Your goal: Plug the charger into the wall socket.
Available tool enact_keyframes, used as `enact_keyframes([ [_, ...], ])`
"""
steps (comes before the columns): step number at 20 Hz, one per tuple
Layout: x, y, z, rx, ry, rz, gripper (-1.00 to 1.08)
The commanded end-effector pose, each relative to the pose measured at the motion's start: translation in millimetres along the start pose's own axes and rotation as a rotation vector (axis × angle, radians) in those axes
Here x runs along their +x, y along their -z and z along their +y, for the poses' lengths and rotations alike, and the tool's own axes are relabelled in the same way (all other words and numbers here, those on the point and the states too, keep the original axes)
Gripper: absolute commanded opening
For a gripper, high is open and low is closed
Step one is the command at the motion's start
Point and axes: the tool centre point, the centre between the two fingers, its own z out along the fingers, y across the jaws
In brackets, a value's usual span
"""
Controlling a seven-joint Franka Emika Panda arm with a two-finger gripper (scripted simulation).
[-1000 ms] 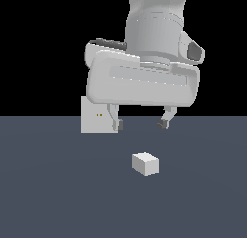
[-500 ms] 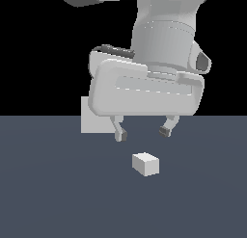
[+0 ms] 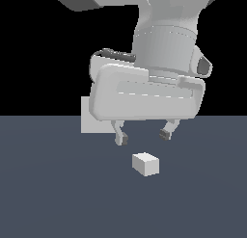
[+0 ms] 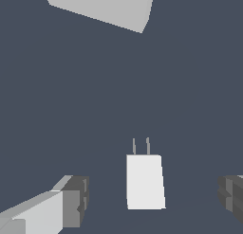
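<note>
The charger (image 3: 145,164) is a small white block lying on the dark floor. In the wrist view the charger (image 4: 144,182) shows two thin prongs that point toward the wall socket (image 4: 102,8). The wall socket (image 3: 91,117) is a flat light-grey upright panel at the exterior view's left, mostly hidden behind my hand; its holes are hidden. My gripper (image 3: 143,136) is open and empty, hovering just above the charger. In the wrist view my gripper (image 4: 154,201) has one finger on each side of the charger, not touching it.
The dark grey floor (image 3: 58,193) spreads all around the charger. The background above the floor is black. The large white hand body (image 3: 147,95) fills the middle of the exterior view.
My gripper has moved down and toward the exterior view's right, closer to the charger. The hand now covers more of the wall socket. The charger has not moved.
</note>
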Motion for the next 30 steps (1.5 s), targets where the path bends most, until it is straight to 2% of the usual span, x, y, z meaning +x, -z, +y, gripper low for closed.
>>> enact_keyframes([
  [1,-2.1,-5.6,-0.5,0.0,0.001,0.0,1.0],
  [9,-12.2,-37.1,-0.7,0.001,0.005,0.001,1.0],
  [15,-14.7,-45.8,-0.6,0.001,0.005,0.001,1.0],
  [16,-14.7,-45.8,-0.6,0.001,0.005,0.001,-1.0],
  [30,-12.7,-44.2,-2.5,-0.001,-0.002,0.002,-1.0],
])
